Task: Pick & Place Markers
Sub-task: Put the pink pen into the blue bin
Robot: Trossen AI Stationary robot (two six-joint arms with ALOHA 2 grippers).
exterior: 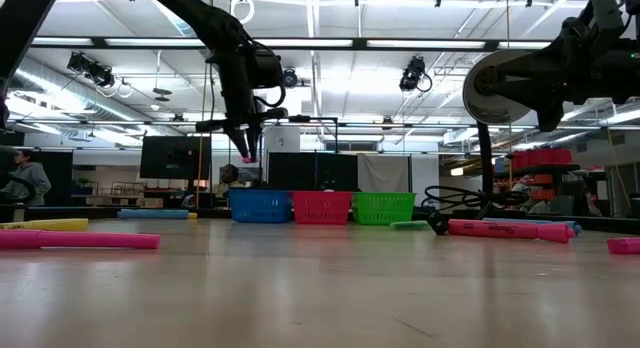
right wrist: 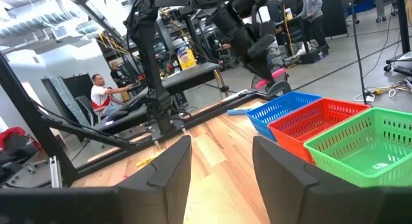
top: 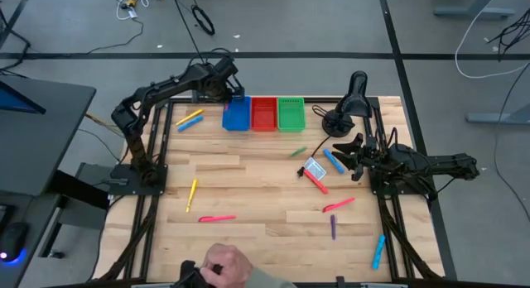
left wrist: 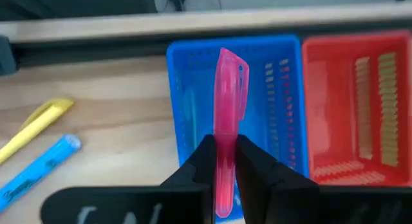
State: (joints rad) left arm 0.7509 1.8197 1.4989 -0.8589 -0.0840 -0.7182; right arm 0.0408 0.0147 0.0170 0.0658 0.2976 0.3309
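One pink marker (left wrist: 226,121) is pinched between the pressed-together fingers of the left tool (left wrist: 222,163), its long axis running straight out ahead of the fingers, capped end forward, above the blue bin (left wrist: 193,89). Beside that bin stand one red bin (left wrist: 354,102) and one green bin (top: 291,113). Just off to the tool's side, one yellow marker (left wrist: 35,124) and one blue marker (left wrist: 38,169) lie slanted on the pale wood bench (top: 248,189). Across the bench, the right tool (right wrist: 222,166) hangs with fingers spread, holding nothing. Behind lies a workshop with people.
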